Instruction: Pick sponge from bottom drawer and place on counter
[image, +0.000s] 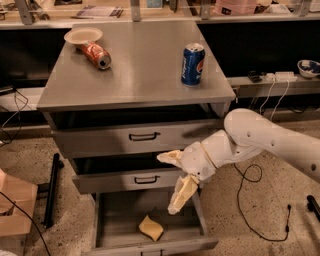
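The pale-yellow sponge (151, 228) lies on the bare grey floor of the open bottom drawer (115, 220), near its front middle. My gripper (170, 184) hangs in front of the middle drawer, above and slightly right of the sponge, clear of it. Its cream fingers (182, 194) are spread wide, one pointing left and one pointing down into the drawer, and they hold nothing. The grey metal counter (140, 70) tops the cabinet.
On the counter stand an upright blue soda can (192, 64), a red can (96, 54) on its side and a cream plate (83, 35). The top and middle drawers (140, 136) are partly pulled out. Cables (250, 175) lie on the floor at right; a cardboard box (15, 210) sits at left.
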